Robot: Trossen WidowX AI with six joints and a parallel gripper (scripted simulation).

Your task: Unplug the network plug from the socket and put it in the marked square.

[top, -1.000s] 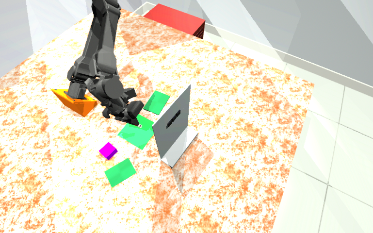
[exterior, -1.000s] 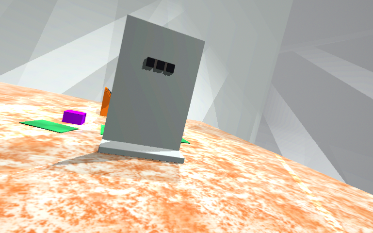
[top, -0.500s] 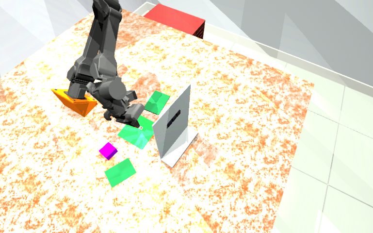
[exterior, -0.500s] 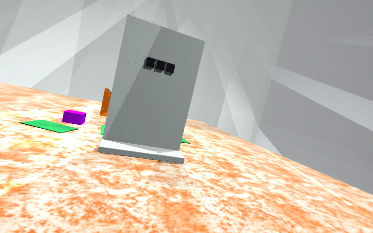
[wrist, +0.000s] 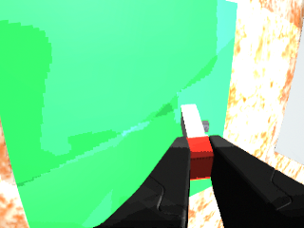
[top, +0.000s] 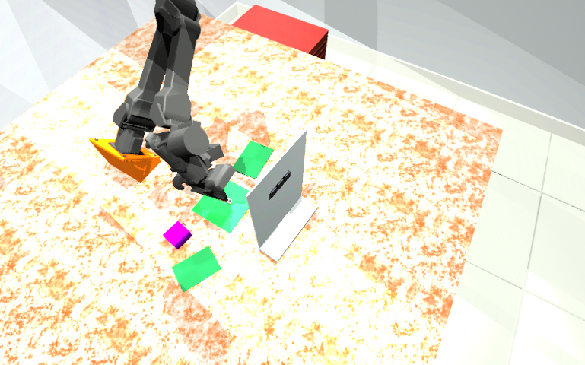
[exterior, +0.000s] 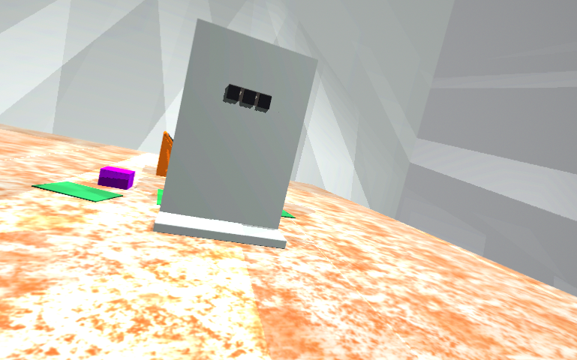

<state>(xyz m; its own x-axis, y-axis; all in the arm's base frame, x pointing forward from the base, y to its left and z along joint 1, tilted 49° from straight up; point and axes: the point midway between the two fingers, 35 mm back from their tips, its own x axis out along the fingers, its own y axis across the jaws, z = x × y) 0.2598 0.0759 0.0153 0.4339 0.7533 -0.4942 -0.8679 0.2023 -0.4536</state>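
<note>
My gripper (top: pixel 227 199) (wrist: pixel 199 142) is shut on the plug, over the larger green square (top: pixel 214 211) (wrist: pixel 95 71) in front of the panel. The plug (wrist: pixel 200 158) has a red body between the fingertips and a white part reaching out beyond them, with a small grey piece beside it. The plug is out of the panel. Its height over the square is hard to tell. The upright grey panel (top: pixel 262 212) (exterior: pixel 224 156) carries a row of three black blocks (top: pixel 280 184) (exterior: pixel 248 97) on the side away from the arm. Its socket side is hidden.
Smaller green patches lie on either side of the square, one near the panel's far end (top: pixel 253 159) and one at the near side (top: pixel 196 268) (exterior: pixel 76 191). A magenta block (top: pixel 177 234) (exterior: pixel 116 178) stands between. An orange wedge (top: pixel 135 167) (exterior: pixel 163 156) is by the arm.
</note>
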